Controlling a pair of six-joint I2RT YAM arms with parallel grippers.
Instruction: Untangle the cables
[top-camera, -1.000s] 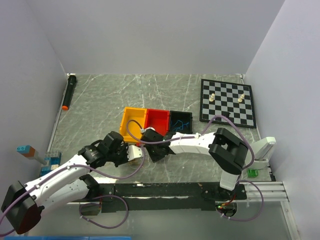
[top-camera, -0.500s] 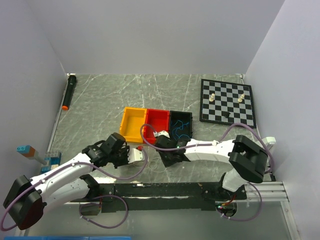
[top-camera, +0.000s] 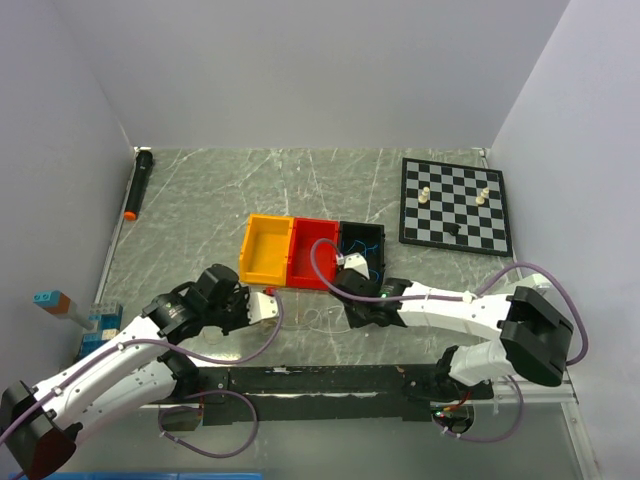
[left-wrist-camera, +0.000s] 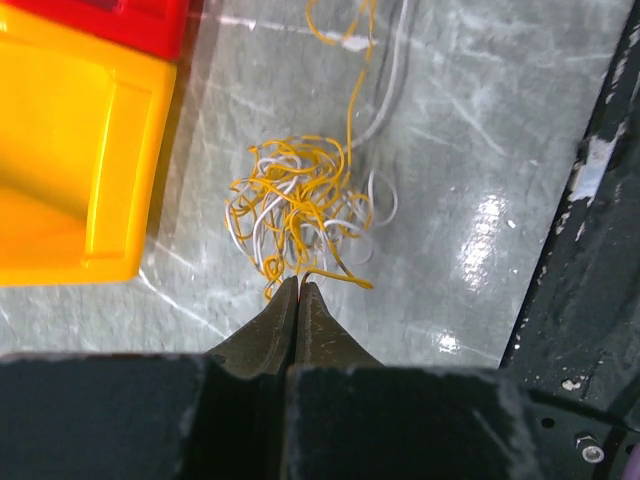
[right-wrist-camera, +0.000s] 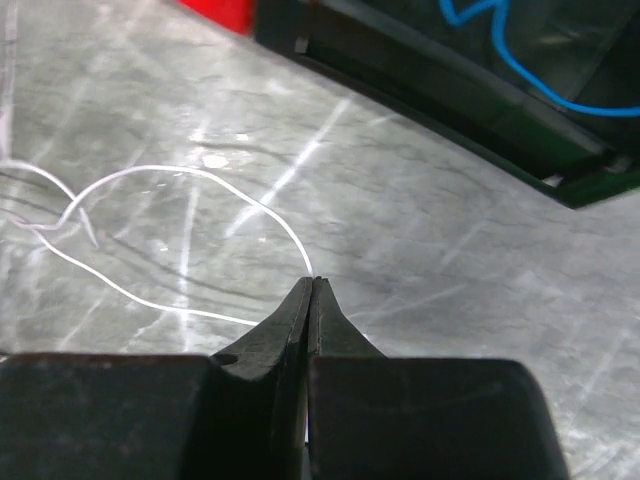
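**Yellow-white tangle (left-wrist-camera: 300, 205): two holds**

Lies on the desk (left-wrist-camera: 450, 120), just ahead of my left jaws, which are pressed together on a yellow end. White strand (right-wrist-camera: 180, 170): pinched in my right jaws, trailing toward my left side. Likely next: draw apart.

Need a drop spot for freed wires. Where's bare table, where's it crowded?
Free: the table behind the bins up to the back wall, from the black marker to the chessboard; also left of the yellow bin. Crowded: in front of the bins, where the left tool pinches the yellow-white tangle and the right tool a white wire.
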